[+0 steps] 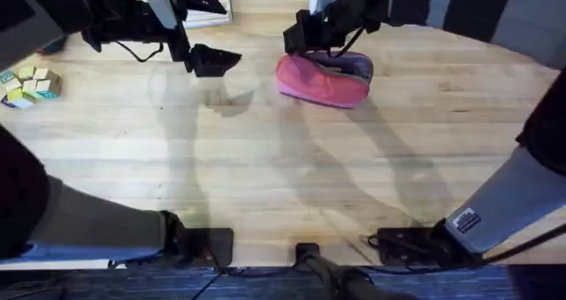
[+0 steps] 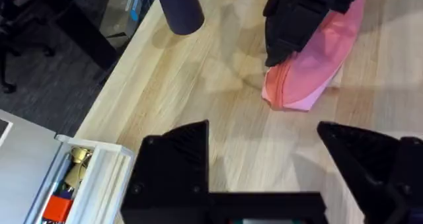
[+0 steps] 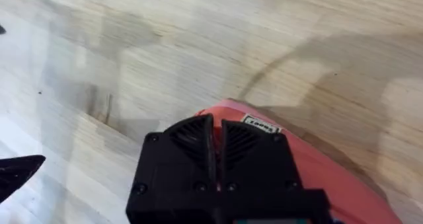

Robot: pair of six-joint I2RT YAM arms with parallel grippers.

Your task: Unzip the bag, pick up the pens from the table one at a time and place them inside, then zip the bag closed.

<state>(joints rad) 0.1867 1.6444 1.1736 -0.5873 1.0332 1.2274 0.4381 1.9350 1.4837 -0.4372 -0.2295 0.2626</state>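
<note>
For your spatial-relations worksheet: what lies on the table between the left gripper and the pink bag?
Bare table: the overhead view shows nothing between the left gripper and the bag.

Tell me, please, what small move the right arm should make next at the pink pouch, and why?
Probably a short pull along the zipper line. The right gripper sits with fingers together at the top of the bag, whose upper side gapes dark in the overhead view. The left gripper is open above the bare table, apart from the pouch, so it could steady one end first.

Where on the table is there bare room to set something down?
The wide table stretch between the pink bag and the arm bases is bare. Crowded: the far edge, where the right gripper sits shut at the bag and the open left gripper hovers.
</note>
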